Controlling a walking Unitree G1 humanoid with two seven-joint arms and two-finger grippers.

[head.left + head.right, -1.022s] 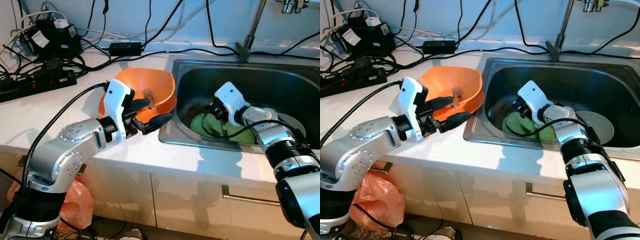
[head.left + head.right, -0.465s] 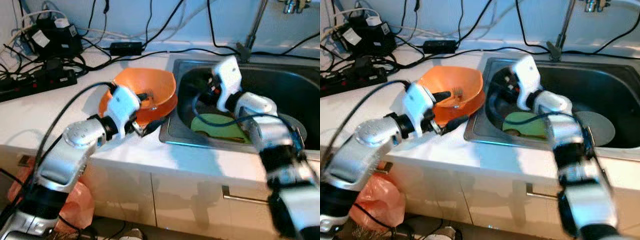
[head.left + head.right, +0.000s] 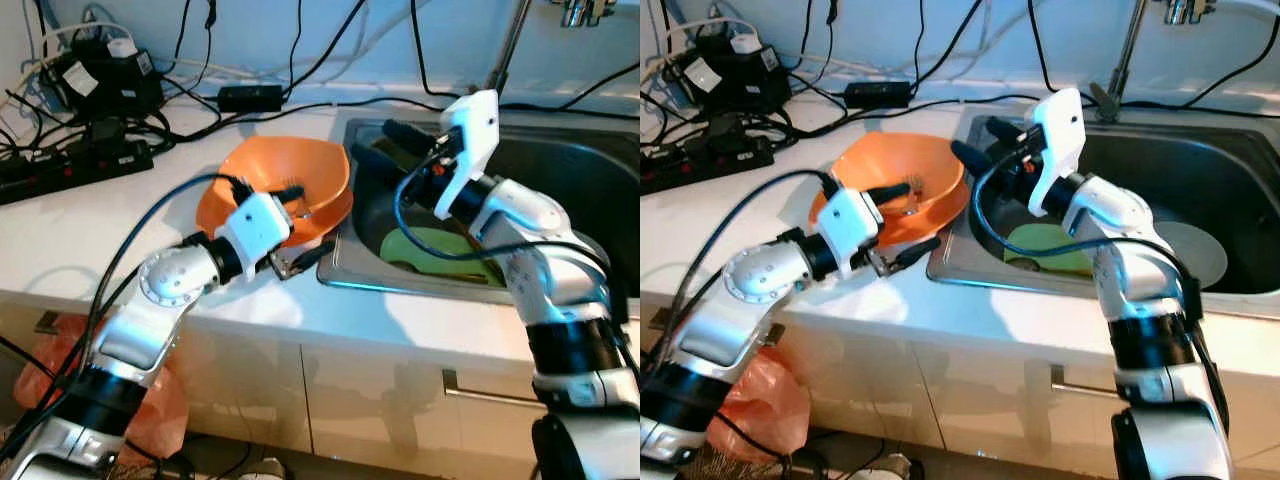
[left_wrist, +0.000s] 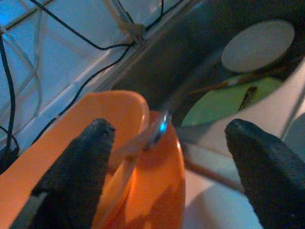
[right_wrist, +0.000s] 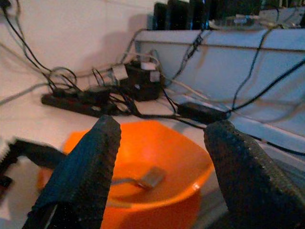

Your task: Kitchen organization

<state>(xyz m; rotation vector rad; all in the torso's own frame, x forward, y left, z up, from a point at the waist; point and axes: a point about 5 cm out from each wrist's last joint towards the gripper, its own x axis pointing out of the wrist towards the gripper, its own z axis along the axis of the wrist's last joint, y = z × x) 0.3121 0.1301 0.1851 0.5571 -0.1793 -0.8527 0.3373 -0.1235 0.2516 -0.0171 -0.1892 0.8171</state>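
An orange bowl (image 3: 262,172) sits on the white counter by the sink's left edge, with a metal fork (image 3: 293,188) lying inside it. My left gripper (image 3: 300,226) is open at the bowl's near rim, one finger over the inside and the other low outside, by the counter. My right gripper (image 3: 384,143) is open and raised above the sink's left edge, pointing at the bowl. In the right wrist view the bowl (image 5: 157,143) and fork (image 5: 150,177) lie ahead between the fingers (image 5: 81,176). A green plate (image 3: 440,256) lies in the sink.
The steel sink (image 3: 560,150) also holds a grey round disc (image 3: 1195,250); the tap stem (image 3: 503,55) rises behind it. Power strips (image 3: 75,160), a black adapter (image 3: 250,97) and tangled cables crowd the counter's back left. An orange bag (image 3: 150,400) lies on the floor below.
My right gripper has risen out of the sink, off the green plate, and swung left toward the bowl. My left gripper has turned and closed in on the bowl's near rim.
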